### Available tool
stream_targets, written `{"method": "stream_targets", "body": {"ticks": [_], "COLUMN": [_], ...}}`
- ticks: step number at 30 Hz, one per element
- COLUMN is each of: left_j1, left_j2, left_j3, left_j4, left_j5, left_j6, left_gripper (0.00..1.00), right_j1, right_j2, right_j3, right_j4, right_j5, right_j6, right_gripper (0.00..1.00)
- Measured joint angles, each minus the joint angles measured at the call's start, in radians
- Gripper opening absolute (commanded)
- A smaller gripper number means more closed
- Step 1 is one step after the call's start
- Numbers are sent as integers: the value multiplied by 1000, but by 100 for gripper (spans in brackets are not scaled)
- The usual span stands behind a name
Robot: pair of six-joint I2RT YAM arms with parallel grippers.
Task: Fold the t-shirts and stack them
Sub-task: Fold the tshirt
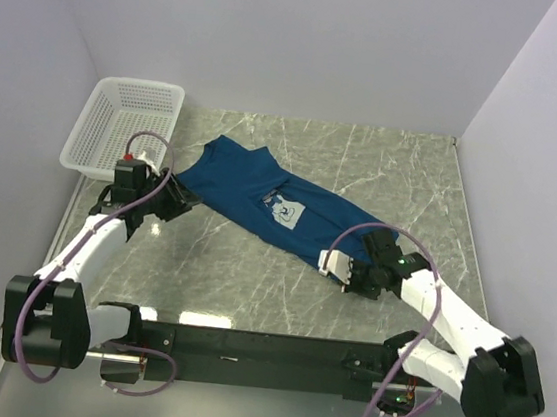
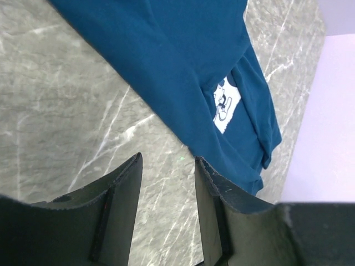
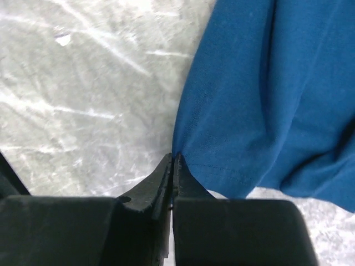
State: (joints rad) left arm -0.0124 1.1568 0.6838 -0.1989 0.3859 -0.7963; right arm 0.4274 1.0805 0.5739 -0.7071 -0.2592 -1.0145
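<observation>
**A:** What else sits on the tabletop (image 1: 393, 171) besides the garment?

**B:** A white mesh basket (image 1: 126, 129) in the far left corner, near the left arm's wrist and apart from the cloth. Pale walls close in three sides. A black rail (image 1: 263, 348) runs along the near edge between the two arm bases, and a purple cable (image 1: 145, 143) loops above the left wrist.

**A:** And where is the t-shirt (image 1: 250, 190)?

**B:** It lies diagonally across the middle of the grey marble, from far left to near right. Its pale print (image 1: 283, 210) faces up, and the fabric is rumpled into long folds.

**A:** What about the left end effector (image 1: 185, 199)?

**B:** It is just beside the shirt's left end, held well above the stone. In the wrist view its fingers (image 2: 125, 188) are spread apart over bare marble. The blue cloth (image 2: 166, 61) lies ahead of the tips, not between them.

**A:** And the right end effector (image 1: 337, 268)?

**B:** It is at the shirt's near right end. Its wrist view shows the end effector (image 3: 173, 159) clenched, with a hemmed corner of the cloth (image 3: 266, 94) pinched right at the tips. The rest of the fabric spreads away to the right.
</observation>
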Motion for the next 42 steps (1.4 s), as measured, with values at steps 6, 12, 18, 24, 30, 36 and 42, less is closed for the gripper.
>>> {"method": "stream_targets", "body": {"ticks": [6,12,18,24,30,36,42], "left_j1": [-18,-99,-125,-122,-122,-109,-94], "left_j2": [151,406,544,603,658,658,658], "left_j3": [-21,32,205,270,322,343,356], "left_j4": [81,82,81,73,64,19,-14], "left_j5": [9,-40,-138,-193,-206,-218,-213], "left_j6": [-47,-93,-115,-129,-125,-95,-66], "left_gripper": [48,49,50,41,0,0,0], "right_j1": [0,0,0,0,0,0,0], "right_j2": [-56,-21,-18,-18,-31,-134,-143], "right_j3": [-39,-44,-45,-54,-60,-124,-131], "right_j4": [-32,-37,-35,-31,-43,-69,-80], "right_j5": [0,0,0,-1,1,26,39], "right_j6": [-33,-35,-35,-42,-87,-188,-246], "right_gripper": [0,0,0,0,0,0,0]}}
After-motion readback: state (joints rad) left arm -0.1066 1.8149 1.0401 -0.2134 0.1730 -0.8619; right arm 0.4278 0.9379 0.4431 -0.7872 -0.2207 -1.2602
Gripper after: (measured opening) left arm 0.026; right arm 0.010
